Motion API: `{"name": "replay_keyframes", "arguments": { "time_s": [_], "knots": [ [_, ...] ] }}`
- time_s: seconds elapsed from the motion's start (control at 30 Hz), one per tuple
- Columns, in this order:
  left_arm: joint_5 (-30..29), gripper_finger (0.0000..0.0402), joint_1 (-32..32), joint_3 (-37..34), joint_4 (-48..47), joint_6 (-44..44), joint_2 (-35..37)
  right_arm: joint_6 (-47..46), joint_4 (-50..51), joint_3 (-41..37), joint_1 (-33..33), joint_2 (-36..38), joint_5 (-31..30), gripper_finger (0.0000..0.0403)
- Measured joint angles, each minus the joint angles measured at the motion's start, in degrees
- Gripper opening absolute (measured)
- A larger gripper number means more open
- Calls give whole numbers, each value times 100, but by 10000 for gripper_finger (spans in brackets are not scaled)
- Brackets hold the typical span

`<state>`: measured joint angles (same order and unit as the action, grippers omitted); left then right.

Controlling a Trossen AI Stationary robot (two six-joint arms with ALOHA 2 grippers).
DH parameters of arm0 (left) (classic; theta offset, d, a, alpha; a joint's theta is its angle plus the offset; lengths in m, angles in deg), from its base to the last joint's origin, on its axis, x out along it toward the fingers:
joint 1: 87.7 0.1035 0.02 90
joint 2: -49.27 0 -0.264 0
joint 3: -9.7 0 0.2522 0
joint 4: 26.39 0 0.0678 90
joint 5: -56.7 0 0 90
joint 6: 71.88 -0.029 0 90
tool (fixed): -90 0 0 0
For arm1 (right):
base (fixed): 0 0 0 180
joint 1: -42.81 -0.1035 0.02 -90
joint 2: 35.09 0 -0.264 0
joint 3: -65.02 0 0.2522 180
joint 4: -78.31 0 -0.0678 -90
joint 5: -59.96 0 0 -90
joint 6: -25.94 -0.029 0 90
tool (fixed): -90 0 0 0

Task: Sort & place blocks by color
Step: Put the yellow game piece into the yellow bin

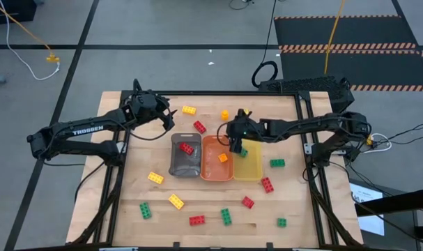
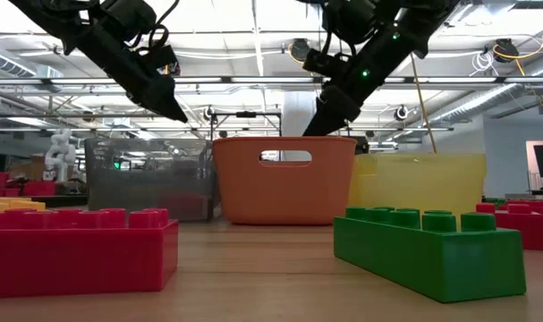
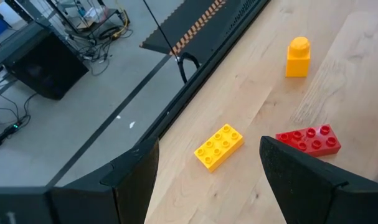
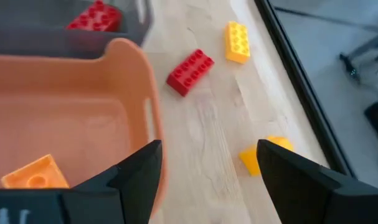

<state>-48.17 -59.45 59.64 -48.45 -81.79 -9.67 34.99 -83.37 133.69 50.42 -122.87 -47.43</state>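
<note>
Three trays stand side by side mid-table: grey, orange, yellow. A red block lies in the grey tray, an orange block in the orange tray, and a green block in the yellow one. Several more red, yellow and green blocks lie loose on the table. My right gripper hangs open and empty above the far rim of the orange tray. My left gripper stands open and empty above the table, behind the grey tray, near a yellow block and a red block.
Loose blocks lie along the near half of the table, among them red, green and yellow ones. Behind the trays sit an orange block and a yellow one. A black frame rail runs along the far edge.
</note>
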Motion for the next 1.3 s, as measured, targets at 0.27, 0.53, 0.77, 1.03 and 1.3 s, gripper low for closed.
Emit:
{"name": "replay_keyframes", "arguments": {
  "time_s": [0.27, 0.53, 0.77, 1.03, 1.3],
  "knots": [
    [0, 278, 0, 0, 0, 2, 0, -58, -14, 0, 194, 87, 118, 252],
    [3, 278, -12, 0, -43, 63, 0, -315, 32, 0, 784, 207, 416, 251],
    [4, 278, -26, 0, -63, 109, 0, -735, 762, -2, 1442, 387, 519, 251],
    [4, 278, -109, 0, -61, 232, 0, -708, -26, -4, 2109, 51, 1238, 251],
    [4, 278, -140, 0, 35, 275, 0, -885, -844, -2, 2160, -428, 1596, 251]
  ]
}}
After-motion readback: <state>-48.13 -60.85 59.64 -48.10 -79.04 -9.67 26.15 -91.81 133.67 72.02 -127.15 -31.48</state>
